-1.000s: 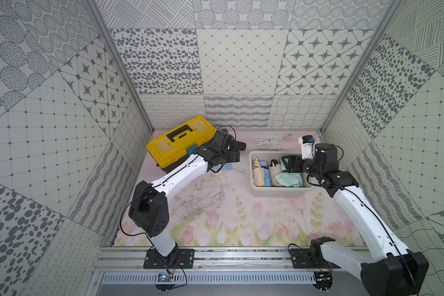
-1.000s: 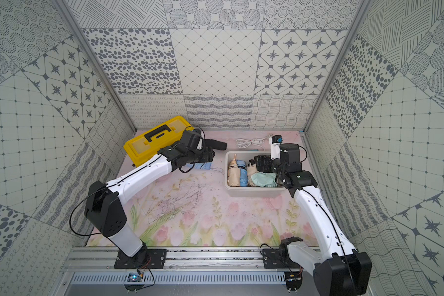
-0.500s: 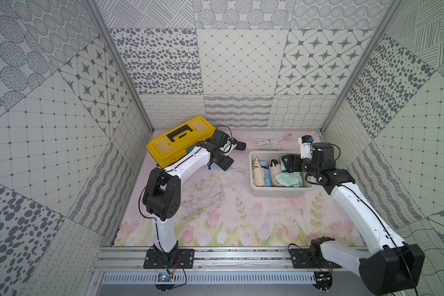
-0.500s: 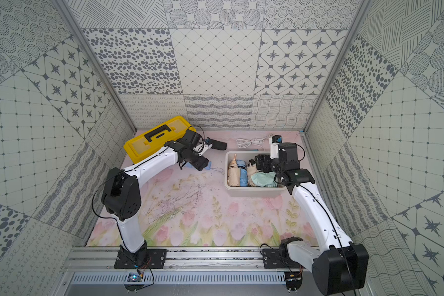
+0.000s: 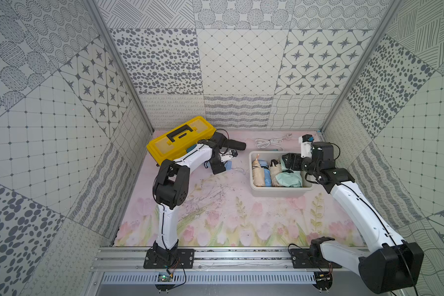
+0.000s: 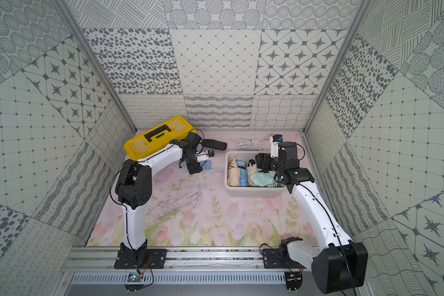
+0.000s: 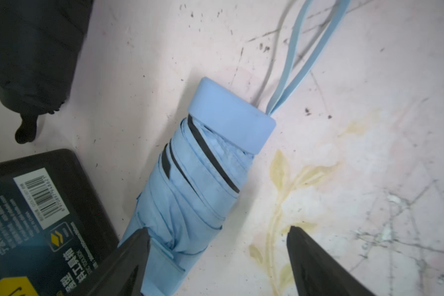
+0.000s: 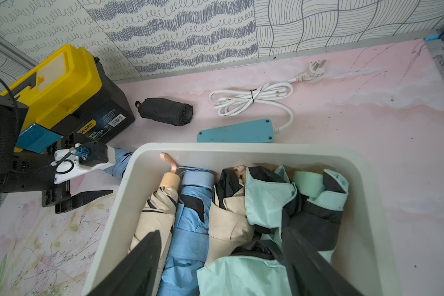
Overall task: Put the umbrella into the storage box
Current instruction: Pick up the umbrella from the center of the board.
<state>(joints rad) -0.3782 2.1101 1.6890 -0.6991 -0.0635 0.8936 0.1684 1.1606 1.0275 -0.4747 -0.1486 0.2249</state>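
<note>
Risk: the left gripper, jaws wide apart and clamped on nothing, sits off-centre over the light-blue folded umbrella. The toolbox-side finger overlaps the canopy, while the other stands clear over the mat. Closing from here could pinch only loose fabric, or shove the umbrella against the yellow-lidded toolbox. Its wrist strap trails free and could snag on the box rim during transfer.

In a top view the umbrella lies on the mat at 9 o'clock of the storage box, apart from it. The right gripper hangs over the box's contents, jaws apart, gripping nothing.
</note>
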